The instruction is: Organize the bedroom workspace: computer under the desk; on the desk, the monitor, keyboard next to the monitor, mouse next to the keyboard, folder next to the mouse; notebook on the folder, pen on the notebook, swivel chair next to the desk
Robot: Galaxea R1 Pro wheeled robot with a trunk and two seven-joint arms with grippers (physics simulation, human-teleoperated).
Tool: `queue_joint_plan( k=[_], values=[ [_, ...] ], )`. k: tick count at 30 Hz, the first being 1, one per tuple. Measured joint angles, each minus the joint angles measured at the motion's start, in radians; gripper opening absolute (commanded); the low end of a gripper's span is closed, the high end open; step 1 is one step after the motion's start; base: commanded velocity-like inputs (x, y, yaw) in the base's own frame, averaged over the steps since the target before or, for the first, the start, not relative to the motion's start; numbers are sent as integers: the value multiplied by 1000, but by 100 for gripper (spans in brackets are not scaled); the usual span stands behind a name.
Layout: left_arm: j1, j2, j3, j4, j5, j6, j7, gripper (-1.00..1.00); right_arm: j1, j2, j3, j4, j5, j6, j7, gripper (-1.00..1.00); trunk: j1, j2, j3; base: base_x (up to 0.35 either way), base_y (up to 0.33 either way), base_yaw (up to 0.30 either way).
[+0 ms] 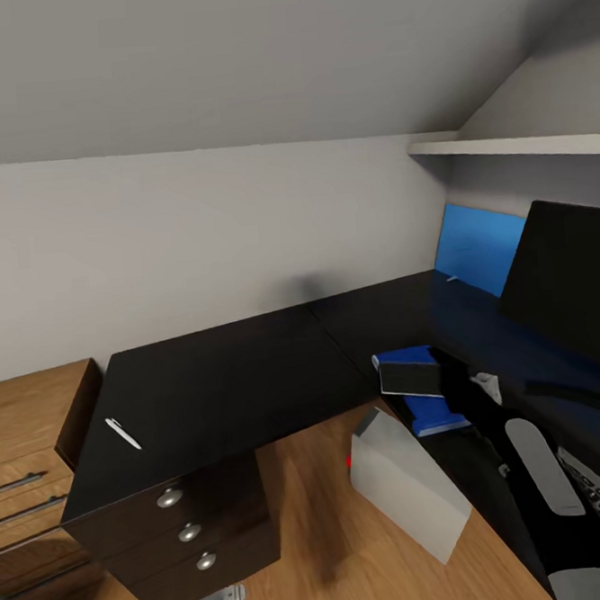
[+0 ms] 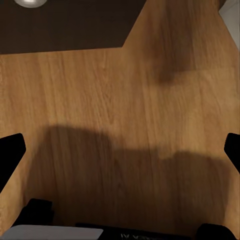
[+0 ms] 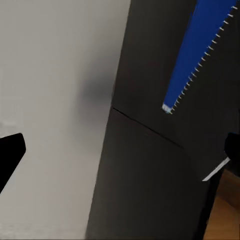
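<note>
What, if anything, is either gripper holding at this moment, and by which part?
Nothing is held: the left gripper is open over the wooden floor, and the right gripper is open, facing the desk and wall.

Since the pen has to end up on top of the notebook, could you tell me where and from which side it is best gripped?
The pen lies flat on the desk above the drawer unit, slanted, with bare black top all round it. Probably best to grip mid-barrel from straight above, fingers closing across its thin width; its slimness leaves nothing to catch from the side.

Desk [image 1: 225,378] top bare above the drawers (one pen [image 1: 123,433]); monitor [image 1: 574,287] blocks right.
</note>
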Motion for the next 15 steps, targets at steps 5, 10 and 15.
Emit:
queue_joint_plan(
  k=[5, 10, 15],
  values=[
    [0, 0, 0, 0, 0, 0, 0, 100, 0, 2, 95, -76, 163, 175, -62, 100, -19, 35, 16, 0, 0, 0],
    [0, 0, 0, 0, 0, 0, 0, 100, 0, 2, 179, -167, 248, 286, -142, 100, -38, 70, 31, 0, 0, 0],
    [0, 0, 1, 0, -1, 0, 0, 100, 0, 2, 189, -185, 258, 282, -107, 100, -58, 105, 47, 0, 0, 54]
  ],
)
